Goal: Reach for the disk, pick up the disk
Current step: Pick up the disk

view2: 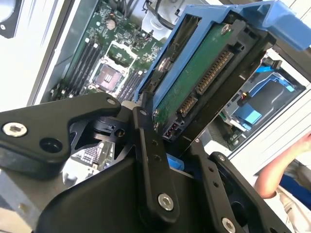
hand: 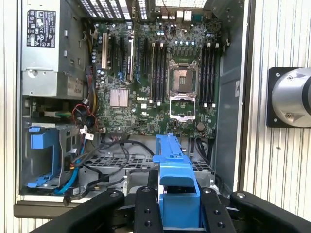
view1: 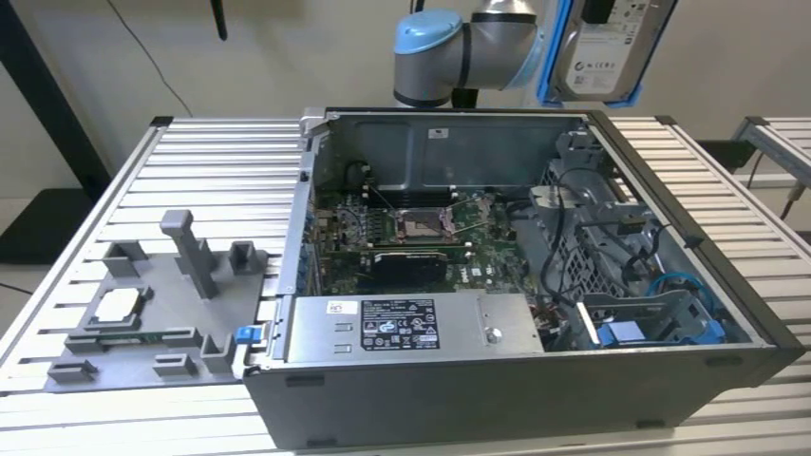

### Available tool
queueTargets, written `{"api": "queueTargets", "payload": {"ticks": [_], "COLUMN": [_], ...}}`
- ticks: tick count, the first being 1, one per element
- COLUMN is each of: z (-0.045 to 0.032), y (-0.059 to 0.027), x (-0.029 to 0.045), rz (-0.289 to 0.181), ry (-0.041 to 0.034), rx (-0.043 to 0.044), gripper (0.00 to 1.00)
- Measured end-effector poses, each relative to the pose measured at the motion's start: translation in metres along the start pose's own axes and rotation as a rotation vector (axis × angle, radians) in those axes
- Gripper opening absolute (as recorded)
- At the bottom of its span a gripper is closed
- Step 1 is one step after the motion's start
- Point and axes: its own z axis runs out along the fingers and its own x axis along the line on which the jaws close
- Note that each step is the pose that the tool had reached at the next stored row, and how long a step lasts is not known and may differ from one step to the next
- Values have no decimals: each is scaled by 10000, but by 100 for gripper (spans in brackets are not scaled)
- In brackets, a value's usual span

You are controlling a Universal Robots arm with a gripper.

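Exterior view: the disk (view1: 606, 49) hangs high above the open computer case (view1: 507, 285), lifted clear of it. Second wrist view shows the claw (view2: 167, 141) pinching the disk's blue bracket (view2: 243, 22), so the pickup looks done.

Slatted metal bench (view1: 203, 161) against a pale wall (view1: 292, 47), even light.

You have the ribbed aluminium bench as your landmark: behind it the plain cream wall, with a thin dark cable (view1: 142, 57) hanging down it. Beyond the bench's corner on the exterior view's left, a black post (view1: 45, 90) and dark floor (view1: 32, 223). Past its edge on the exterior view's right, a second slatted bench (view1: 780, 138).
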Motion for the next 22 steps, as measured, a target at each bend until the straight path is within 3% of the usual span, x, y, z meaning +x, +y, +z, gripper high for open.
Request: {"api": "queueTargets", "payload": {"ticks": [22], "z": [-3], "y": [2], "x": [314], "rz": [1], "ry": [1], "rx": [-8], "gripper": [0]}}
